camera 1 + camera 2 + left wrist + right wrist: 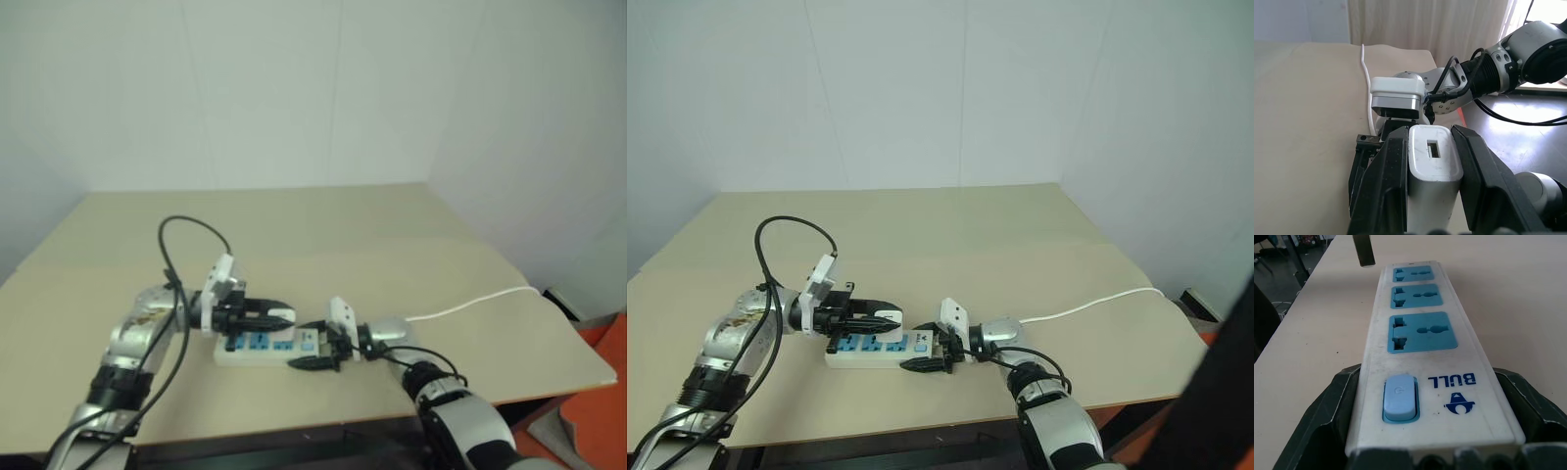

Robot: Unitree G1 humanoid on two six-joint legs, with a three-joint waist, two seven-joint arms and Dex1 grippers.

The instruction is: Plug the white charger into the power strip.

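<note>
From the head, the power strip [874, 350] lies flat near the front edge of the tan table [921, 225], its thin white cord [1087, 305] trailing off to the right. The left gripper [884, 318] hangs just over the strip's left half with its black fingers closed on the white charger [888, 315]. The right gripper [929, 361] has the strip's right end between its fingers.

Along the left wrist, the charger [1432, 171] sits clamped between the two black fingers [1388, 186] — a small slot shows on its end face.

Along the right wrist, the strip [1425, 362] runs away from the camera — three blue sockets in a row, a pale blue switch [1399, 397] nearest. The fingers [1332, 421] stand wide, one against each long side of the strip.
</note>
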